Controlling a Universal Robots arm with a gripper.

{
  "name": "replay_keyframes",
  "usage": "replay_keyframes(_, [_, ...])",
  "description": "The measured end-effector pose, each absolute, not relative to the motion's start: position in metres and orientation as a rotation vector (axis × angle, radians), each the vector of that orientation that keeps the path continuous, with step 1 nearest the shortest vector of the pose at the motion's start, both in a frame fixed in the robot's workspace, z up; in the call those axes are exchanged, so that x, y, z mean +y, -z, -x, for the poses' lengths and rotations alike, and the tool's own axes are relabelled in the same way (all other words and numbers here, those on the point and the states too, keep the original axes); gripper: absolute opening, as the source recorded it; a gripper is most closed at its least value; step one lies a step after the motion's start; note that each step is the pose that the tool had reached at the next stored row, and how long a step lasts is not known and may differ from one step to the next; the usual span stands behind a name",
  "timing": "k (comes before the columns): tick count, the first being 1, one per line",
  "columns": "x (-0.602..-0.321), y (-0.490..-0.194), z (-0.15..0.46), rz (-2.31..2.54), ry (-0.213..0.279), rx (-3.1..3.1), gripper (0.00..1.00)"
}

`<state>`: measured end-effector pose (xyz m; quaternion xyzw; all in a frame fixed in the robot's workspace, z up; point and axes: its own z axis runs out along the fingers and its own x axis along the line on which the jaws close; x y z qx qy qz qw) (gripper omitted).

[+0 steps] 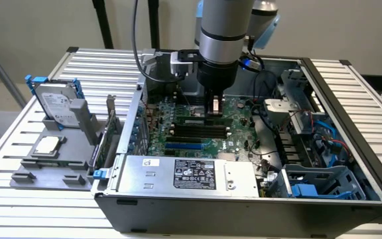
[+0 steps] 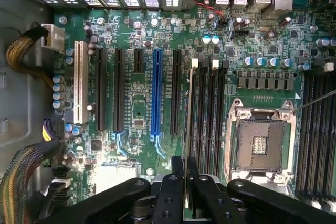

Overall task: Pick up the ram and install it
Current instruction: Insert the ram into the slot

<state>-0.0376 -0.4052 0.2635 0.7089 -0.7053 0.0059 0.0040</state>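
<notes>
black gripper (image 2: 186, 192) parts sit closest to the wrist camera, two fingers (image 2: 170, 195) pressed together on the near end of the ram (image 2: 187, 124). from this camera the ram is seen edge-on, a thin pale line running straight away from the gripper over the motherboard (image 2: 136, 51). its long axis runs the same way as the black memory slots (image 2: 206, 114) beside the open processor socket (image 2: 261, 142), and it hangs over the outermost slot of that bank, on the side toward the blue expansion slot (image 2: 156, 93). whether its lower edge is already touching the slot or hangs just above it cannot be told from here.

in the exterior view, the robot arm (image 1: 226, 30) reaches straight down into the open computer case (image 1: 257, 209), which lies on its side on a slatted metal table (image 1: 18, 199). the gripper (image 1: 213, 107) is low over the board, and the ram (image 1: 212, 105) shows as a long, thin dark-green stick running left to right under the fingers, just above the row of dark slots (image 1: 198, 130) in the middle of the board. the stick is directly under the gripper, so the relation that matters is vertical: ram edge above, slot below, both pointing the same way.

on the exterior view's left, outside the case, a grey parts holder (image 1: 51, 164) carries a hard drive (image 1: 53, 102) standing upright and a square silver processor chip (image 1: 47, 145) lying flat. a power supply (image 1: 184, 174) with a white label fills the near side of the case.
</notes>
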Motion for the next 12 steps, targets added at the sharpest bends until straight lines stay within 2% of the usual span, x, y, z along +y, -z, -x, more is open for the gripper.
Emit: replay_keyframes(12, [-0.400,-0.242,0.039,-2.221,-0.018,-2.210,0.14])
